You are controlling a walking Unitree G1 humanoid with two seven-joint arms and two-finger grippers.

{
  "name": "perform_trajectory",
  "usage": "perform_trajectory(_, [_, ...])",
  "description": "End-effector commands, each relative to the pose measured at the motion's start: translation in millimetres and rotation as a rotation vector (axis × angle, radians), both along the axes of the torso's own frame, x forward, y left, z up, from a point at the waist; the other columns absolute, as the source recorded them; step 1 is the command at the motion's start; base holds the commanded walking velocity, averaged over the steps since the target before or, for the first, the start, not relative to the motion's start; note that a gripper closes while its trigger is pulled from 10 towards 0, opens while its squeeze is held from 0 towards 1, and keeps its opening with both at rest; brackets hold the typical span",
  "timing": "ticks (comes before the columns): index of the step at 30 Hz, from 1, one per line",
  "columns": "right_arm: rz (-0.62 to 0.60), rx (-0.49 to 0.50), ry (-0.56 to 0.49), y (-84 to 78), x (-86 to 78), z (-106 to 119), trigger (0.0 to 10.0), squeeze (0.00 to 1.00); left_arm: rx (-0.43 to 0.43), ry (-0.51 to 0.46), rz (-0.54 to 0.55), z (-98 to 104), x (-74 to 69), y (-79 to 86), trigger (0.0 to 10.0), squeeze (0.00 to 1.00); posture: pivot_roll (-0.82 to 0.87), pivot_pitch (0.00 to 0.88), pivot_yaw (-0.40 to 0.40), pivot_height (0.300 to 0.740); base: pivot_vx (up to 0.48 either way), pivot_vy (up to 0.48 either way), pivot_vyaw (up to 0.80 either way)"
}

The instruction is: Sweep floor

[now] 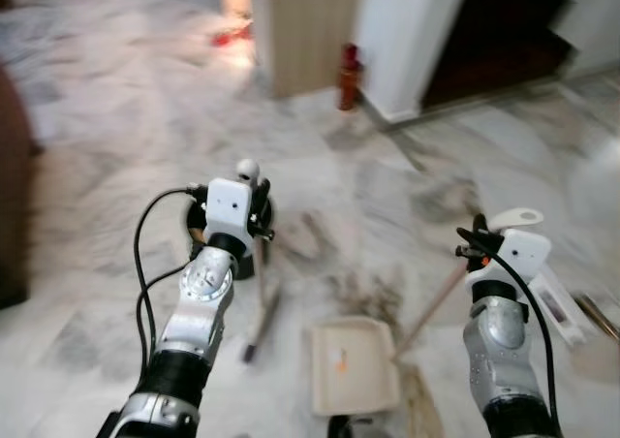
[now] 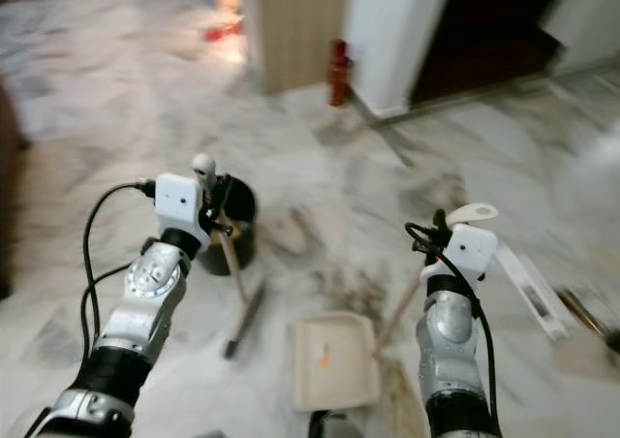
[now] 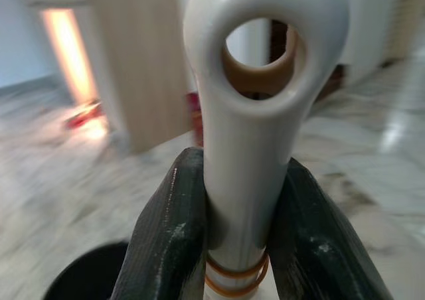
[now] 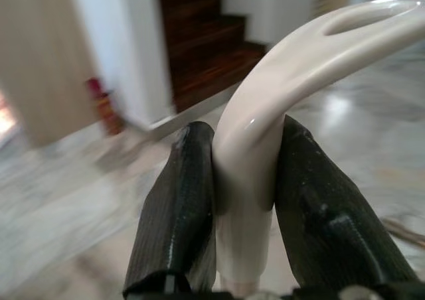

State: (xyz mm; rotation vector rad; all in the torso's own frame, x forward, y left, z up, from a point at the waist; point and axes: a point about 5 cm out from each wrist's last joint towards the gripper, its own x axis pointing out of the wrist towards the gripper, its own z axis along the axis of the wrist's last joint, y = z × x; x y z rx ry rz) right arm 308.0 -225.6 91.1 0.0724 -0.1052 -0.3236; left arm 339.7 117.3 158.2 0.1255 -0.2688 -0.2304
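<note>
My left gripper is shut on the white, holed top of the broom handle. The broom slants down from that gripper to the marble floor, with its head low at the left of the dustpan. My right gripper is shut on the curved white grip of the dustpan handle. The stick runs down from this gripper to the beige dustpan, which lies flat on the floor between my arms. Brown veining in the marble shows just beyond the pan's far edge.
A black bin stands behind the left gripper. A red bottle-like object stands by a wooden panel and a white wall corner. Dark stairs rise at the back right. A white flat object lies on the floor at right.
</note>
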Motion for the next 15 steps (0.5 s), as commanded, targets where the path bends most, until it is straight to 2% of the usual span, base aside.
perform_trajectory(1, [0.007,-0.016,-0.03,0.6,2.1,7.5,10.0,0.0,-0.025,-0.058,-0.018,11.4,0.1,-2.9,10.0,0.0,0.06,0.106,-0.03,0.74,0.0,0.0,-0.8])
perform_trajectory(15, [0.008,-0.007,-0.043,6.7,2.4,7.9,10.0,0.0,-0.028,-0.069,-0.025,14.1,1.2,-1.7,10.0,0.0,0.06,0.082,-0.022,0.74,0.0,0.0,-0.8])
